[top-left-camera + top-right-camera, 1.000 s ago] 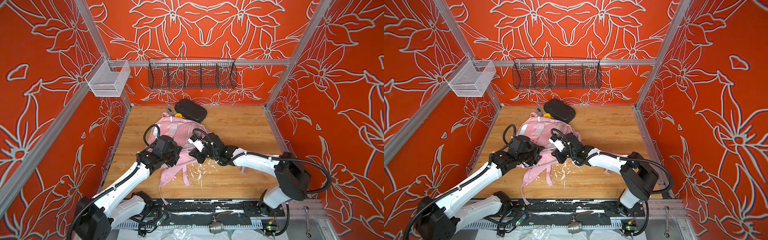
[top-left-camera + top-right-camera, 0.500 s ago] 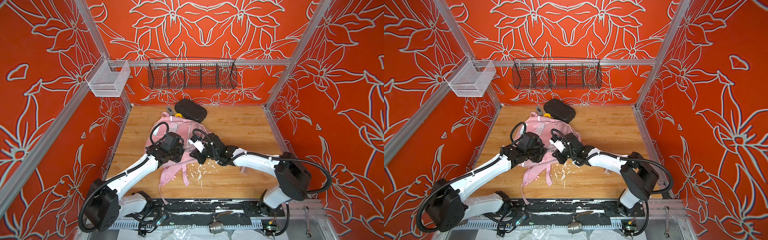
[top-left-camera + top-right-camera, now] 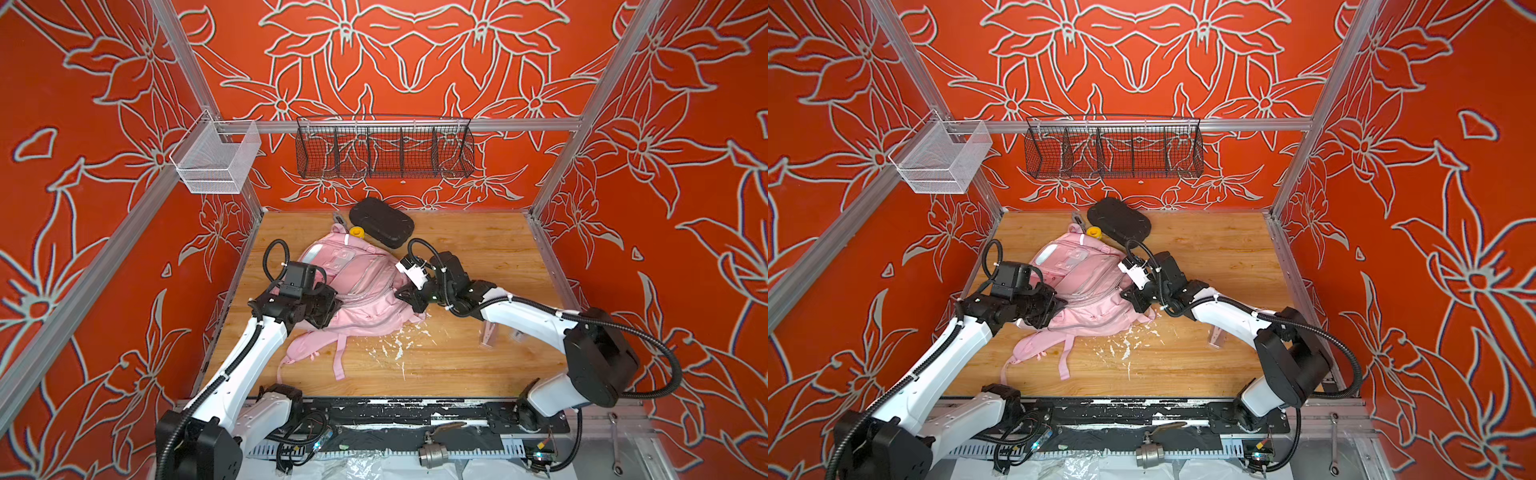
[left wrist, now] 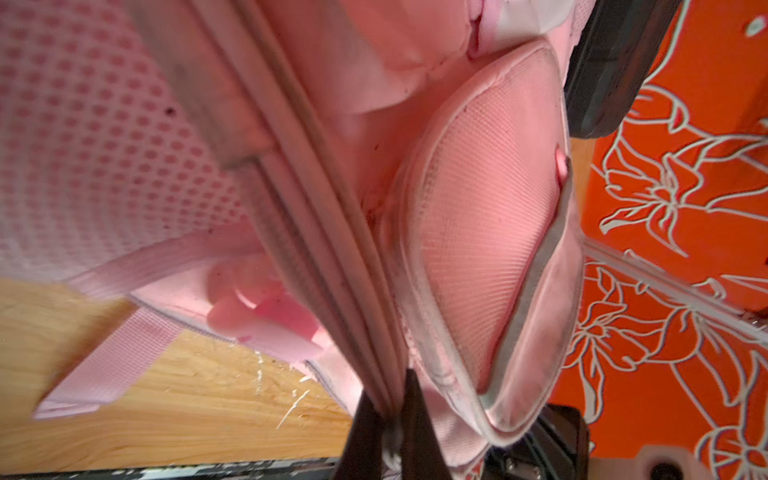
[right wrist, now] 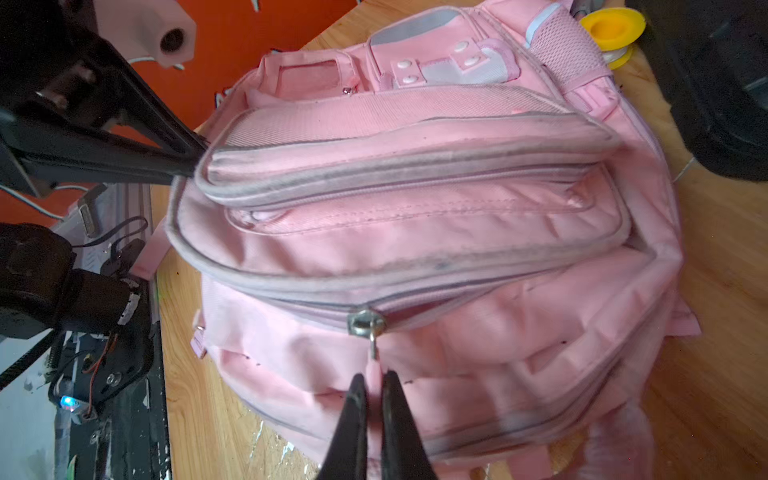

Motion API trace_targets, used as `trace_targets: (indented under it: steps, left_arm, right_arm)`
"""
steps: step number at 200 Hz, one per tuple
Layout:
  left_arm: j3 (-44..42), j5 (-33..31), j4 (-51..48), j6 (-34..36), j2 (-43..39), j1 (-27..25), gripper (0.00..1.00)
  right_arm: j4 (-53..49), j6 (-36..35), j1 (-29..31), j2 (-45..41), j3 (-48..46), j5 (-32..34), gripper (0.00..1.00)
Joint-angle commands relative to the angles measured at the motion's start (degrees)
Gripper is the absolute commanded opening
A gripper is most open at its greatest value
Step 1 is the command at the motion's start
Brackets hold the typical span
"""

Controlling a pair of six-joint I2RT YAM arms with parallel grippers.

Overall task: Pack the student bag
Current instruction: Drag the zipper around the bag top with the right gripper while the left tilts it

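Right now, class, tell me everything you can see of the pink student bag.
The student bag is pale pink fabric, grubby along its grey piping, with stacked zipped front pockets, silvery strips and a mesh side pocket. It lies front-up and slumped on the wooden table, straps trailing towards the robot. The left gripper is shut on a piped edge of it; the right gripper is shut on a zip's pink pull tab.
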Motion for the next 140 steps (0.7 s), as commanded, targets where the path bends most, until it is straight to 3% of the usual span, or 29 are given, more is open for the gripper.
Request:
trace_targets:
  steps: [1,27,68,106,140]
  left_arm:
    - [3.70,1.42,-11.08,13.38,0.89,5.44,0.00]
    - [6.09,4.13,-16.64,21.26,2.15,11.44,0.00]
    - [7.67,6.79,-22.22,30.30,4.45,18.61,0.00]
    - [9.41,6.74,-24.95,34.10,5.02,20.88,0.00]
    - [10.36,7.28,-25.48,36.13,6.05,21.57,0.00]
  right_arm:
    - [-1.65,-3.14,-3.07,3.99,5.02,-0.32,0.00]
    - [-1.37,-4.39,-3.58,8.92,8.30,-3.26,0.00]
    - [2.01,-3.73,-4.02,13.22,11.15,-2.36,0.00]
    - [3.38,-5.09,-4.03,13.05,12.34,-5.44,0.00]
    - [3.61,-8.97,-3.41,8.16,7.52,-2.61,0.00]
